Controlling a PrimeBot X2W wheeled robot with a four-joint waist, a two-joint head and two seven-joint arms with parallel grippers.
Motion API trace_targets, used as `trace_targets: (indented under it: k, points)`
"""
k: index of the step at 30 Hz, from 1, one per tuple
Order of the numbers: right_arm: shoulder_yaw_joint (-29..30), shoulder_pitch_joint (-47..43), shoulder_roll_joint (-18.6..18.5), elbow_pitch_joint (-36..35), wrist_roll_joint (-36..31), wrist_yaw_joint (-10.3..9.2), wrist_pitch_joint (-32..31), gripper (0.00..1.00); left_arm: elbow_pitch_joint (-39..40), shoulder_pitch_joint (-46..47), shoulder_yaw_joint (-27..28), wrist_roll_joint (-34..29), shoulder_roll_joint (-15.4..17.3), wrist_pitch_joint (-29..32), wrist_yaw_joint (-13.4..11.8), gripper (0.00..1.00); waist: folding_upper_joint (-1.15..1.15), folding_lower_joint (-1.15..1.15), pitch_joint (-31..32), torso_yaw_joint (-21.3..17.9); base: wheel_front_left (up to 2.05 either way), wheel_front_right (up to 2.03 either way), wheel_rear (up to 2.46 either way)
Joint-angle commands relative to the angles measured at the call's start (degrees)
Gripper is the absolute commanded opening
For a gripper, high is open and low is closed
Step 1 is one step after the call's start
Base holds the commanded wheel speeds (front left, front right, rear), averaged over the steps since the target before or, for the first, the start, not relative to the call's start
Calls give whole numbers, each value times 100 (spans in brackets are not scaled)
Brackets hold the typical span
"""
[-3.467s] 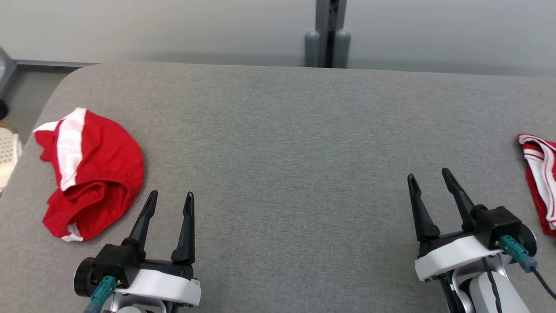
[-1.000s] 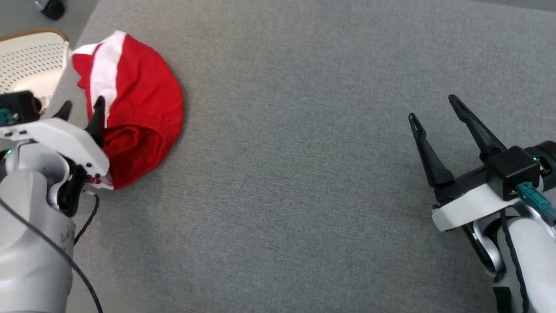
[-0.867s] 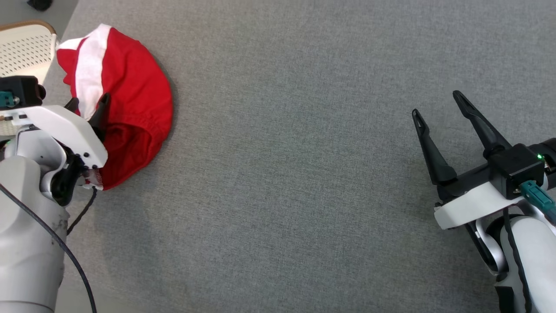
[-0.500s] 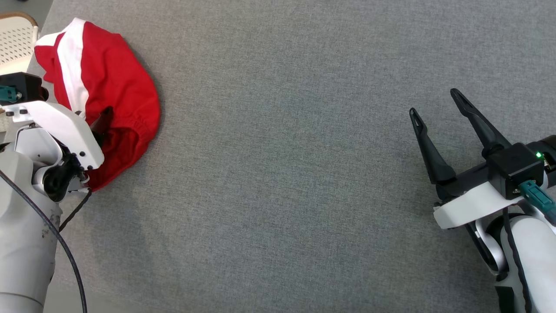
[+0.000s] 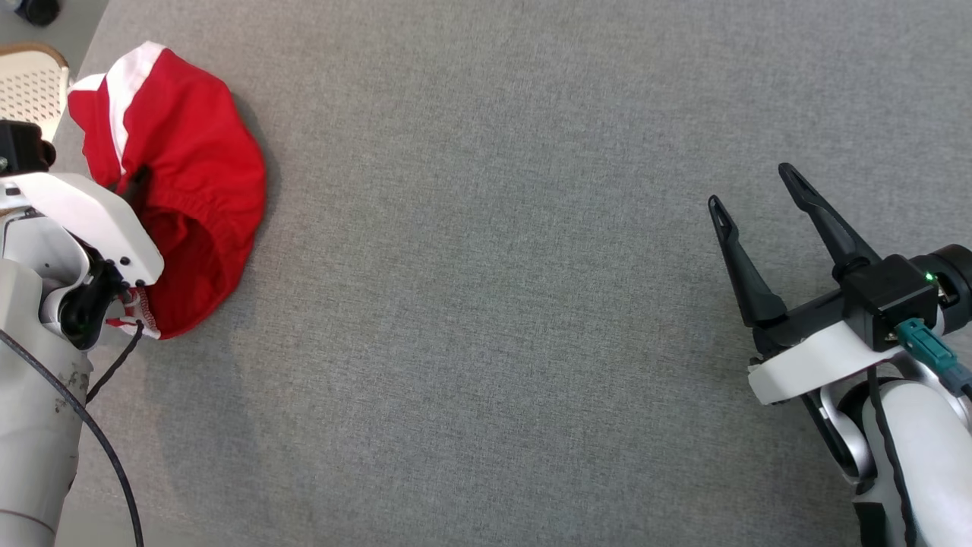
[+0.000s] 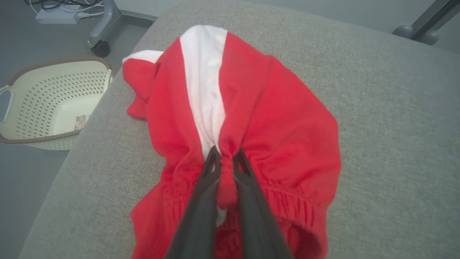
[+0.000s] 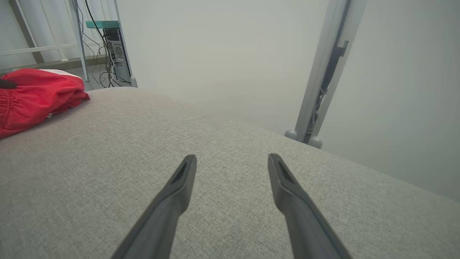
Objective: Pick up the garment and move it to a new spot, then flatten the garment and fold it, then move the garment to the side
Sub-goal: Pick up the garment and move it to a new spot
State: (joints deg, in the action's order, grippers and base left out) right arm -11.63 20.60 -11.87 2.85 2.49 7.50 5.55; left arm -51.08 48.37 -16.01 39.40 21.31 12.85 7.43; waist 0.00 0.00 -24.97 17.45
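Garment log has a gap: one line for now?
stage: pickup | left gripper: shut on red garment | right gripper: open over table

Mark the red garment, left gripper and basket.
red garment (image 6: pixel 284 118), left wrist view, red cloth right of the white stripe.
left gripper (image 6: pixel 226 155), left wrist view, between its fingertips, shut on the garment.
basket (image 6: pixel 39 104), left wrist view, perforated inner wall.

A cream perforated basket (image 6: pixel 39 100) sits on the floor (image 6: pixel 21 180) beside the grey padded table (image 5: pixel 493 304).
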Motion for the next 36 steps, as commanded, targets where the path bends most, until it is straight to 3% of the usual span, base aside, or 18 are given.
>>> trace_targets:
  k: [1, 15, 22, 31, 36]
  points:
    - [-2, -21, 8, 34, 7, -1, 59, 100, 14, 50, -27, 28, 50, -74, 8, 0, 0, 0, 105, -30, 0, 0, 0]
    - [121, -216, 432, 693, 164, -1, 549, 100, 1042, -250, -232, 98, 208, -1526, 8, 0, 0, 0, 1190, -552, 0, 0, 0]
    - [237, -285, 631, 869, 195, -1, 727, 100, 2063, -613, -560, 73, 151, -1421, -7, 0, 0, 0, 1486, -1078, 0, 0, 0]
    - [449, -290, 748, 874, 178, -1, 850, 100, 3392, -1042, -1053, -15, -331, -1053, -315, 0, 0, 0, 1451, -1909, 0, 0, 0]
    - [477, -191, 795, 807, 200, -1, 877, 100, 3624, -1054, -1346, -251, -503, -969, -473, 0, 0, 0, 1273, -2303, 0, 0, 0]
